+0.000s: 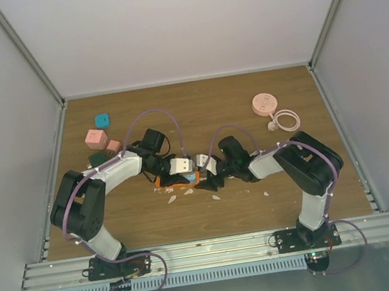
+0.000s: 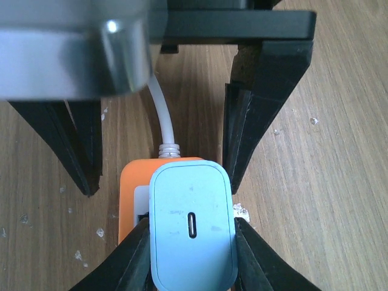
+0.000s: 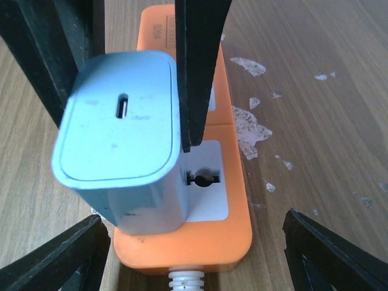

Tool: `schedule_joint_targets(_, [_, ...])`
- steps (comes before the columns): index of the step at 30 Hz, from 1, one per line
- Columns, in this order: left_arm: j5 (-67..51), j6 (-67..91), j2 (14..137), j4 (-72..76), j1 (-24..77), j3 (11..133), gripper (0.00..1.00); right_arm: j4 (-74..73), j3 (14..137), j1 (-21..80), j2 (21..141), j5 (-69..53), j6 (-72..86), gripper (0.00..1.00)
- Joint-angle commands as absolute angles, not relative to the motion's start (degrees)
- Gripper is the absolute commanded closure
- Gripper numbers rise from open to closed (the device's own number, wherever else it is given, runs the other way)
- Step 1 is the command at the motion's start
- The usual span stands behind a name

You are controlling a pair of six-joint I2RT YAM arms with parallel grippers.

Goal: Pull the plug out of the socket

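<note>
Your left end effector (image 2: pixel 190 223) is clamped on the blue plug (image 3: pixel 121 127), seated in the orange socket strip (image 3: pixel 235 233) on the counter (image 2: pixel 315 182). The right end effector (image 3: pixel 195 218) straddles the strip wide open, gripping nothing. Pull now and the strip may lift too.

The left arm (image 1: pixel 116 172) and the right arm (image 1: pixel 265 166) each rose from its base, bent sharply at the elbow, and reached in toward the other. Their two grippers sat nose to nose in the middle. The left arm reached in from the left, with its wrist tipped down. The left gripper (image 2: pixel 191 223) was squeezed tight on a blue plug (image 2: pixel 193 236), and its black fingers (image 2: pixel 130 257) pressed on both sides of it. The right arm reached in from the right and sat low. The right gripper (image 3: pixel 194 218) had its jaws spread wide. Its fingers (image 3: pixel 60 254) hung far apart, one on each side. Whether they touched anything could not be seen.
</note>
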State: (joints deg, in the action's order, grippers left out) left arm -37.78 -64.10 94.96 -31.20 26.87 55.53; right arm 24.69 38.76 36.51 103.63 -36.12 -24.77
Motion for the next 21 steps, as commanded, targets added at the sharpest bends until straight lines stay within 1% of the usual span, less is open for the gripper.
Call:
schedule_joint_targets(1, [-40.6, -64.5, 93.3, -30.6, 26.5, 54.4, 0.82, 28.4, 39.3, 37.4, 106.2, -36.8, -24.8, 0.22])
schedule_joint_targets(9, [-41.9, -63.7, 93.0, -30.3, 26.5, 54.2, 0.83, 28.6, 39.5, 37.8, 107.6, -37.3, -25.6, 0.3])
schedule_joint_targets(14, [-42.3, -63.8, 93.0, -30.2, 26.5, 53.9, 0.83, 28.3, 40.1, 37.7, 107.6, -37.7, -25.1, 0.32])
schedule_joint_targets(21, [-42.9, -63.7, 92.4, -30.3, 26.6, 54.4, 0.83, 27.9, 39.2, 37.7, 107.7, -37.3, -25.9, 0.52])
